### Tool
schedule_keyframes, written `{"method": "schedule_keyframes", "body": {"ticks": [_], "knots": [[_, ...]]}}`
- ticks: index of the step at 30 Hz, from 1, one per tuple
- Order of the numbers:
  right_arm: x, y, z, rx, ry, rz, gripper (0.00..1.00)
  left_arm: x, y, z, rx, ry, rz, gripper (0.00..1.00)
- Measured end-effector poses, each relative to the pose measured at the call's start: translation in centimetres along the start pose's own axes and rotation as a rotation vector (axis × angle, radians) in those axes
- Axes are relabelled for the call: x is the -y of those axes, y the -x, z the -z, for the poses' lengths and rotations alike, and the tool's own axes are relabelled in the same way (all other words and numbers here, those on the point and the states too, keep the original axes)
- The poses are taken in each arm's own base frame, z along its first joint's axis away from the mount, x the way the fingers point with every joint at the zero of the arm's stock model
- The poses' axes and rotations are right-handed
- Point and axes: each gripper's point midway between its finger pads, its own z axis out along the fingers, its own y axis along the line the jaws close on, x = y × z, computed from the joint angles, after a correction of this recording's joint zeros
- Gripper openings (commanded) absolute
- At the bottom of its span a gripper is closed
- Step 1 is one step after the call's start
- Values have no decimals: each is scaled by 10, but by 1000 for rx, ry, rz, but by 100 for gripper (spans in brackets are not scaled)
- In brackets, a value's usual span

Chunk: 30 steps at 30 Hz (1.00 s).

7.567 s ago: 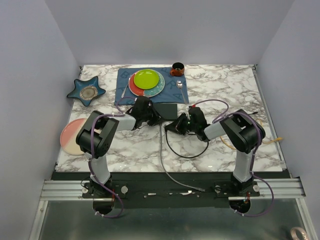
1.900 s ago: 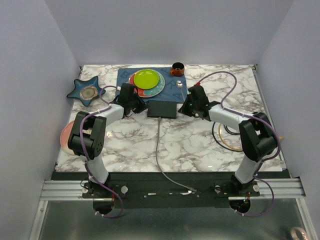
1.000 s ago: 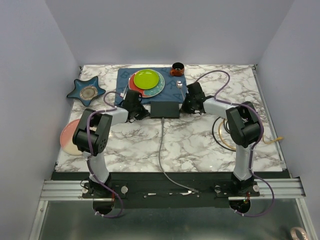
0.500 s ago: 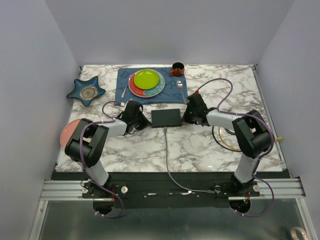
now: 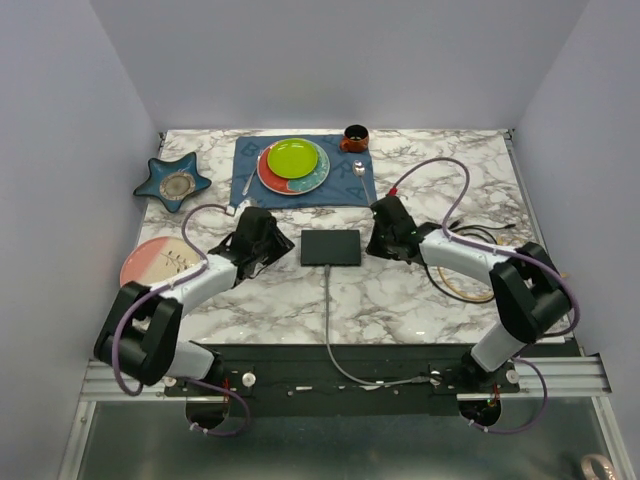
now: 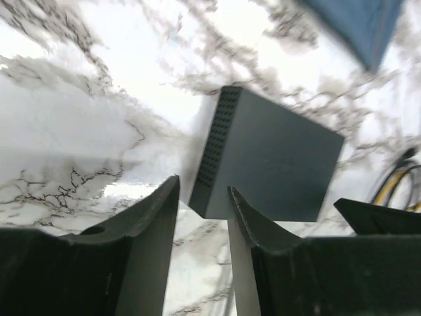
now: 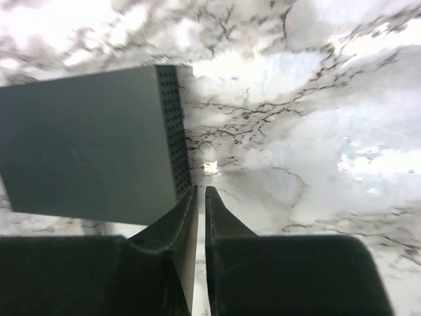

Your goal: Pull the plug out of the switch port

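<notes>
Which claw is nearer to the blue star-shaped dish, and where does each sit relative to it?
Left. The left claw sits right of the star-shaped dish and closer to the robot, beside the switch. The right claw is farther right, beyond the switch.

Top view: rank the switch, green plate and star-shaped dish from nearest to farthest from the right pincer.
1. switch, right beside the right pincer, toward the table's middle.
2. green plate, far side, left of centre.
3. star-shaped dish, far left corner.
</notes>
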Motion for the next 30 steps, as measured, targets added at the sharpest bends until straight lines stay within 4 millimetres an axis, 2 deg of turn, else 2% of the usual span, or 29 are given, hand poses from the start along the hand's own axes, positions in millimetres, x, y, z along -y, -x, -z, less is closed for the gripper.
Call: {"method": "schedule_keyframes", "body": {"ticks": [3, 5, 7, 11, 15, 20, 23, 24, 30], "knots": [[-13, 22, 20, 63, 51, -4, 16, 13, 17, 21, 83, -61, 5, 54], [-29, 34, 29, 95, 116, -11, 14, 16, 19, 30, 114, -108, 11, 52], [-39, 35, 29, 88, 162, -6, 11, 15, 9, 33, 100, -168, 26, 51], [-61, 23, 16, 20, 269, 3, 10, 11, -28, 26, -7, -264, 65, 49], [-72, 7, 3, -48, 338, 12, 9, 22, -59, 22, -101, -351, 66, 53], [-85, -1, -9, -105, 388, 19, 9, 50, -70, 27, -126, -475, 67, 70], [-88, -6, -16, -127, 400, 20, 9, 57, -75, 23, -146, -482, 76, 79], [-87, -8, -17, -135, 400, 21, 9, 57, -77, 22, -152, -477, 80, 98], [-87, -12, -21, -152, 402, 16, 9, 52, -86, 16, -186, -432, 101, 98]]}}
